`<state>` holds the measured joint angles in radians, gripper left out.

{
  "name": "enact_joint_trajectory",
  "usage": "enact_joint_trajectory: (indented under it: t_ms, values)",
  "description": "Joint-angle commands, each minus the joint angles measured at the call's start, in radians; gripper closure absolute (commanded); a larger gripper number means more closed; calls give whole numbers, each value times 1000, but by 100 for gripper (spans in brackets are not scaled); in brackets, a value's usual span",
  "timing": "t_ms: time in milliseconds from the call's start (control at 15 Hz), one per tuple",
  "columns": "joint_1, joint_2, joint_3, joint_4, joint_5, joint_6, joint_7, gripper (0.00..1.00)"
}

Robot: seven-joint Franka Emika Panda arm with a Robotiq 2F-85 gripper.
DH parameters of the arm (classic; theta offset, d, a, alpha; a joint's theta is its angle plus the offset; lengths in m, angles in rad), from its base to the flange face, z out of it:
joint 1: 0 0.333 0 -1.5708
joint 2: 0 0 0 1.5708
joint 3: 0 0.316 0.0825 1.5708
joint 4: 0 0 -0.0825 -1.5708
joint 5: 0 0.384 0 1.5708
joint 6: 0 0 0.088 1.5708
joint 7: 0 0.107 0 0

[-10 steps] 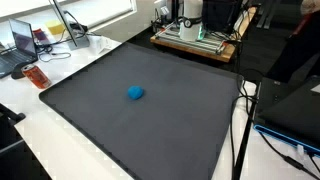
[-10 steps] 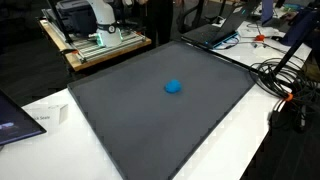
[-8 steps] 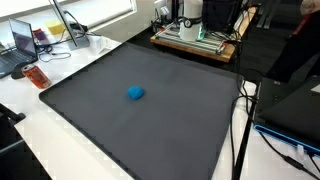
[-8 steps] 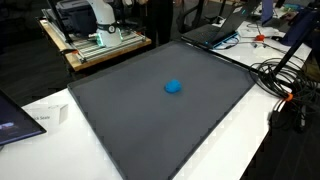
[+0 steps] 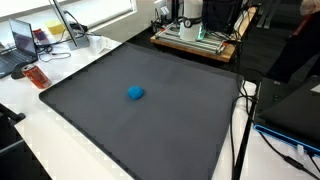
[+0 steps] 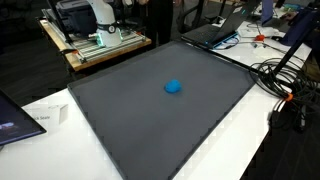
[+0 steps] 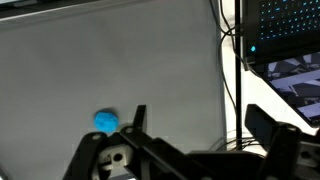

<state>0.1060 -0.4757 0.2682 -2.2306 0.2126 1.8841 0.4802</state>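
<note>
A small blue ball (image 5: 135, 93) lies alone near the middle of a dark grey mat (image 5: 150, 130); it shows in both exterior views, blue ball (image 6: 173, 87) on the mat (image 6: 150, 120). The gripper is outside both exterior views, but the arm's lower part shows in both. In the wrist view my gripper (image 7: 197, 125) hangs high above the mat with its fingers (image 7: 137, 118) spread wide, open and empty. The blue ball (image 7: 105, 121) sits just left of the left finger in that view, far below it.
Laptops (image 5: 22, 40) and an orange object (image 5: 37, 76) sit on the white table beside the mat. A wooden bench holds the robot base (image 6: 95, 25). Black cables (image 6: 285, 85) and a laptop (image 7: 285, 30) lie off the mat's edge.
</note>
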Motion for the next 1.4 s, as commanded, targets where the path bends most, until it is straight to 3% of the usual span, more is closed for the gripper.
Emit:
enact_joint_trajectory:
  t_ms: [0,467,1333]
  values:
    - [-15,35,22,2,-55,39,31,0]
    - [-34,150,52,-12,-217,131,144,0]
    - [-52,360,-42,-106,-411,477,375,0]
